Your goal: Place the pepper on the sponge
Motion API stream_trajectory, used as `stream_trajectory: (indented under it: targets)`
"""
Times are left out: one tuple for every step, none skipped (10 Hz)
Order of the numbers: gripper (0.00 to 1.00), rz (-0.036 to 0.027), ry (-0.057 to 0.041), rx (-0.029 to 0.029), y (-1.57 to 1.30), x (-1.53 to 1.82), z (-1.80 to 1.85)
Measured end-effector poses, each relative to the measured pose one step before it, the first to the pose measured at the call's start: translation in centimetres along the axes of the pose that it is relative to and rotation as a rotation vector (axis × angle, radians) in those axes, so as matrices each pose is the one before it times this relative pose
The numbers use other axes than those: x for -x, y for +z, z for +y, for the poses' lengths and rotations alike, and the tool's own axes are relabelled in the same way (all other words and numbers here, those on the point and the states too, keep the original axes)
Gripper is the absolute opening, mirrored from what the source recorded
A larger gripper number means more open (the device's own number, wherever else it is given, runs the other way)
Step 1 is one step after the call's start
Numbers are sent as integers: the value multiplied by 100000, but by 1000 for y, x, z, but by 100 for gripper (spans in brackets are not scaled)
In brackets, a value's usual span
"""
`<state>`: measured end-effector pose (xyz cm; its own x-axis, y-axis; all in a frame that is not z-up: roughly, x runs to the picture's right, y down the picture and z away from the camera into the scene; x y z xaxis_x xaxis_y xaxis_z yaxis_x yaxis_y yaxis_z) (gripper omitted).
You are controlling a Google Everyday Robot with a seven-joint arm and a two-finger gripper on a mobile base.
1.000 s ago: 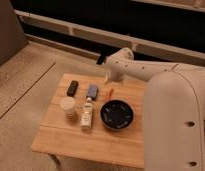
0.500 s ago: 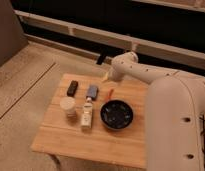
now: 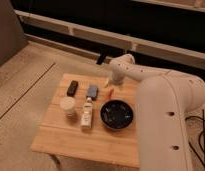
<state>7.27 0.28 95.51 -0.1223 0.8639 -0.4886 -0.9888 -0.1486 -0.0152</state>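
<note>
The pepper [image 3: 110, 93] is a tiny red-orange sliver lying on the wooden table [image 3: 61, 137], between the sponge and the black bowl. The sponge [image 3: 92, 91] is a blue-grey pad a short way left of it, with nothing on it. My gripper [image 3: 109, 81] hangs at the end of the white arm, just behind and above the pepper, near the table's far edge. Nothing shows in its grasp.
A black rectangular block [image 3: 72, 88] lies left of the sponge. A white cup [image 3: 68, 106] and a small bottle [image 3: 86, 114] stand in front of the sponge. The black bowl [image 3: 116, 114] sits to the right. My arm's bulky white body [image 3: 166, 120] covers the table's right side.
The arm's wrist has come down and slightly forward toward the table, bringing the gripper closer to the pepper. The objects on the table have not moved.
</note>
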Motion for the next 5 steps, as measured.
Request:
stream_trajectory:
  targets:
    - [65,285,-325,913,422,259,469]
    - [65,518,-318,2487,555,392,955]
    - [65,703,-97,932,414,64,336]
    - [65,1683,-155,615,703,-184,261]
    - [65,2151,435,-628,700,-374,-237]
